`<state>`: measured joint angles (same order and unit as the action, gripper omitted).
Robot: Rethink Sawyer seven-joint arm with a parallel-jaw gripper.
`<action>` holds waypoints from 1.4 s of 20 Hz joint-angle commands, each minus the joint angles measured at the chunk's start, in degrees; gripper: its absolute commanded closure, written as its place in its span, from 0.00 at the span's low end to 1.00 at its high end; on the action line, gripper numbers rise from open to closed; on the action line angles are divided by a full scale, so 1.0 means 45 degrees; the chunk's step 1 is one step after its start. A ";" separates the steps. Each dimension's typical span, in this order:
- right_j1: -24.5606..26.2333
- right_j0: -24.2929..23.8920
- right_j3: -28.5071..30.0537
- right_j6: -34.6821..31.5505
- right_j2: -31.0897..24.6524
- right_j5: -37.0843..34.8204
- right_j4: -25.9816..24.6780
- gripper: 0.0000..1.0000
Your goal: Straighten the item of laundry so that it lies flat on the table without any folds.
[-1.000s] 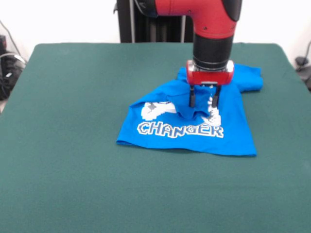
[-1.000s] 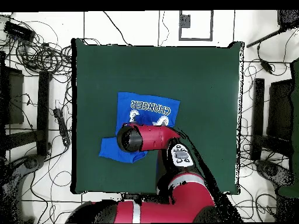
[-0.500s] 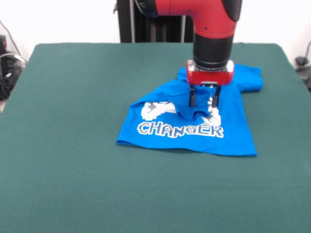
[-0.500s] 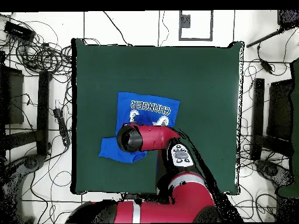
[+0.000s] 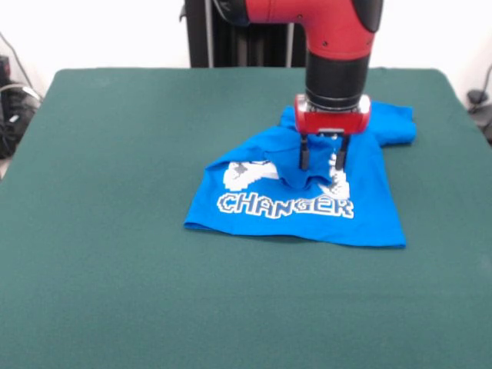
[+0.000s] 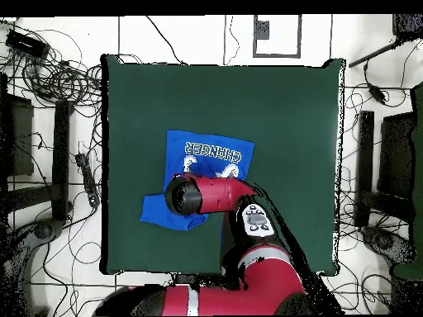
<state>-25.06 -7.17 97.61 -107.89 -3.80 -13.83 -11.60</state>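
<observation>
- The blue T-shirt point(image 5: 307, 201) lies crumpled on the green counter point(image 5: 115, 231), right of centre in the front view, toward three o'clock.
- Its lower part is spread flat, with the white word "CHANGER" readable at the six o'clock side.
- The upper part is bunched; one sleeve sticks out at about two o'clock.
- The gripper point(image 5: 322, 163) points straight down over the shirt's middle, its two dark fingers point(image 5: 305, 156) apart, with a raised ridge of cloth between them.
- From overhead, the red arm point(image 6: 206, 195) covers the shirt's near half.
</observation>
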 commanded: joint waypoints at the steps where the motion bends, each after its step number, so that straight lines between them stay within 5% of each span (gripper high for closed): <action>1: 0.0029 0.0209 -0.0271 -0.0679 -0.0917 -0.1028 -0.0015 0.00; 23: 0.0292 0.0135 -0.0410 -0.0650 -0.0953 -0.0488 -0.0186 0.00; 24: 0.0289 0.0125 -0.0397 -0.0663 -0.0946 -0.0405 -0.0207 1.00; 28: 0.0277 0.0207 -0.0460 -0.0619 -0.0815 -0.0493 -0.0269 1.00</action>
<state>-25.82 -7.17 97.58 -107.89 -3.79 -13.84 -11.61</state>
